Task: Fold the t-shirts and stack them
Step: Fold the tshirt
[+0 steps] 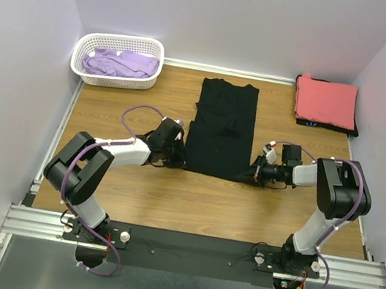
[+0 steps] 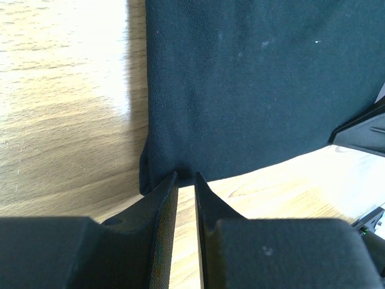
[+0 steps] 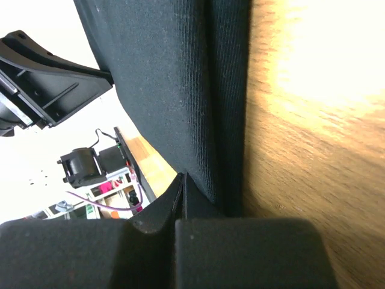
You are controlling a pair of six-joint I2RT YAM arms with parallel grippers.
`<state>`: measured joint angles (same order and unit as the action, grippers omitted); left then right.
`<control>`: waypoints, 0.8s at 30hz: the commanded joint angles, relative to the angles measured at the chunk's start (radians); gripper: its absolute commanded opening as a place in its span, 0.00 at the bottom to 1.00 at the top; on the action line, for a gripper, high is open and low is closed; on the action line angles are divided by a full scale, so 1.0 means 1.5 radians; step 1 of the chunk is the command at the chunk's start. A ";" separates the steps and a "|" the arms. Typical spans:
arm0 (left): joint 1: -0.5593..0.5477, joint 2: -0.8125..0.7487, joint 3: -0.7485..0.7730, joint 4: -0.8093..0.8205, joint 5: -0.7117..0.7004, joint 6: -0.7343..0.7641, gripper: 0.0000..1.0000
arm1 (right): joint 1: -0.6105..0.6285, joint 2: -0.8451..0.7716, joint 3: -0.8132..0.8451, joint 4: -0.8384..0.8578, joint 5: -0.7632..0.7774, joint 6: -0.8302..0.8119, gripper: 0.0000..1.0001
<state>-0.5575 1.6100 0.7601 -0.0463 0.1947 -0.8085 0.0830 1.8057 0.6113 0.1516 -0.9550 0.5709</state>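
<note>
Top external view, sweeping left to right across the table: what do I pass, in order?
White basket holding the lavender t-shirt → left claw → black t-shirt → right claw → coral-red t-shirt, lying on top of a dark t-shirt.

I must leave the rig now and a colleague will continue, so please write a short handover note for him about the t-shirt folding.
Left gripper: almost closed at the near left corner of the plain black cotton t-shirt; grip uncertain.
Right gripper: shut on its near right corner.
Done: black shirt lies on the wooden table with its sides folded in; coral-red t-shirt lies folded on a dark folded one, far right.
Left: finish folding the black shirt and stack it; lavender t-shirt lies unfolded in the white plastic lattice basket.
</note>
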 commanded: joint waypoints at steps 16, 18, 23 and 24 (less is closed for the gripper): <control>-0.021 -0.163 0.017 -0.205 -0.168 0.006 0.61 | 0.057 -0.332 0.055 -0.379 0.408 -0.086 0.32; -0.029 -0.161 0.033 -0.220 -0.205 0.009 0.71 | 0.087 -0.339 0.072 -0.412 0.473 -0.078 0.50; -0.058 -0.115 0.086 -0.264 -0.277 0.025 0.93 | 0.159 -0.300 0.111 -0.450 0.600 -0.062 0.71; -0.066 -0.109 0.101 -0.269 -0.285 0.029 0.94 | 0.179 -0.281 0.116 -0.452 0.611 -0.053 0.72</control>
<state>-0.6258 1.4075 0.8486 -0.3737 -0.1001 -0.7868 0.2802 1.3239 0.7353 -0.4271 -0.2535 0.4633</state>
